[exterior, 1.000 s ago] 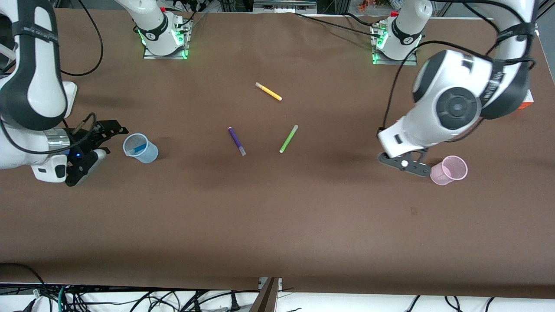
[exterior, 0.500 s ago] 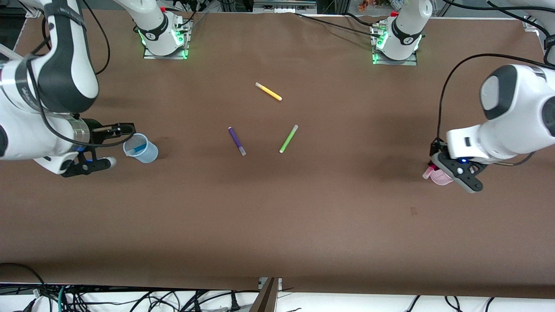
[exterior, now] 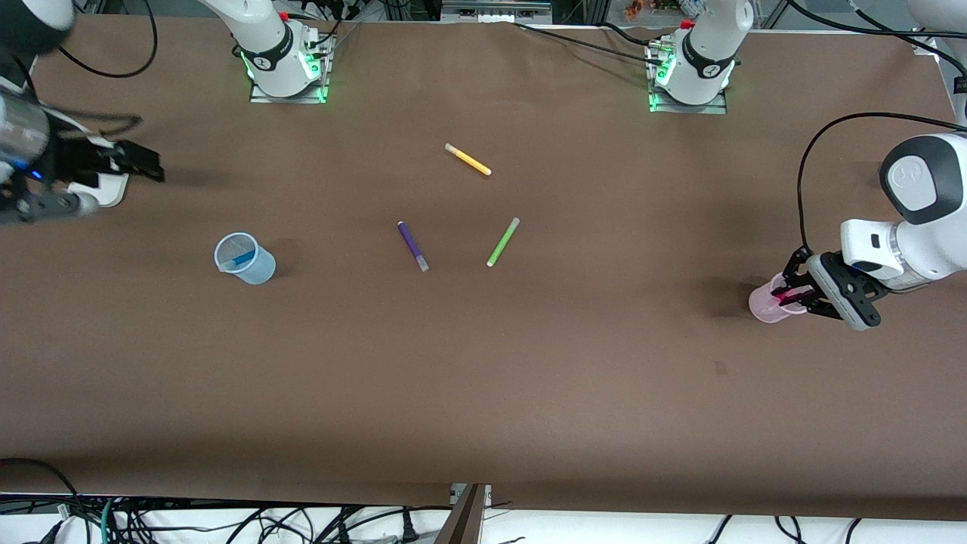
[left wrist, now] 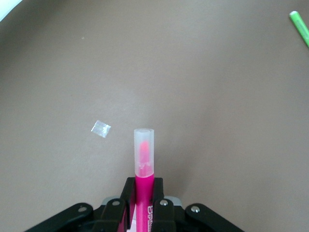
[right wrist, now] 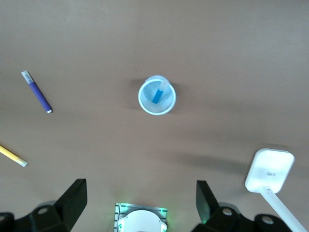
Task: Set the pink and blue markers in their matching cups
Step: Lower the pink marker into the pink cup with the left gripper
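At the left arm's end of the table: pink cup stands upright on the brown table, well apart from everything else.
Left gripper: low, right over the pink cup's rim; fingers pinched on the pink marker.
Pink marker: held by its magenta barrel, pale translucent cap sticking out past the fingertips; in the front view a magenta streak shows at the cup's mouth. Whether the tip is already inside the cup I cannot tell.
Left wrist view, extras: a small pale scrap lies on the table near the marker's cap; one end of the green pen shows at the picture's edge.
Blue cup: upright toward the right arm's end of the table.
Blue marker: inside the blue cup, leaning against its wall; the right wrist view looks straight down on it.
Right gripper: up in the air over the table's edge at the right arm's end, apart from the blue cup; fingers spread wide, holding nothing.
Mid-table strays: purple pen and green pen lie side by side with a gap between them; yellow pen lies farther from the front camera than both, nearer the arm bases.
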You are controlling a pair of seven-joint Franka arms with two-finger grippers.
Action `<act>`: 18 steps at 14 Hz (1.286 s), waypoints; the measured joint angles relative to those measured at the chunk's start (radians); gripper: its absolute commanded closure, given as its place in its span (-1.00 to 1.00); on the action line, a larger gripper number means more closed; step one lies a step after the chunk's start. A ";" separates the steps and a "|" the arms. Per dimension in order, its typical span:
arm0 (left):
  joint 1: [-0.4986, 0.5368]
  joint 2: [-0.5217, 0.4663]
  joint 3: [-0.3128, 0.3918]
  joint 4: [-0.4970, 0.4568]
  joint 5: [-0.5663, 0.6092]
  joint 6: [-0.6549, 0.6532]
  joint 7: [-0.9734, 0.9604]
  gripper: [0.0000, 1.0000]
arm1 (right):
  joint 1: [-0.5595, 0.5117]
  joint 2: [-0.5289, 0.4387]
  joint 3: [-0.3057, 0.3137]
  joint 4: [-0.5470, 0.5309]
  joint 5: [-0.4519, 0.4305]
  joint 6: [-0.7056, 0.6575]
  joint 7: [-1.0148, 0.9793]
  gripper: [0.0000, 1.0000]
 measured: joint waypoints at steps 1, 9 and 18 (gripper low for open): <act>0.020 0.008 0.000 -0.012 -0.038 0.003 0.073 1.00 | -0.009 -0.044 0.000 -0.021 -0.005 0.001 0.000 -1.00; 0.151 0.140 0.000 -0.040 -0.293 0.013 0.519 1.00 | -0.062 -0.129 -0.004 -0.077 -0.010 -0.014 0.007 -1.00; 0.186 0.154 -0.002 -0.035 -0.302 0.012 0.556 -1.00 | -0.062 -0.113 -0.002 -0.059 -0.010 -0.013 0.007 -1.00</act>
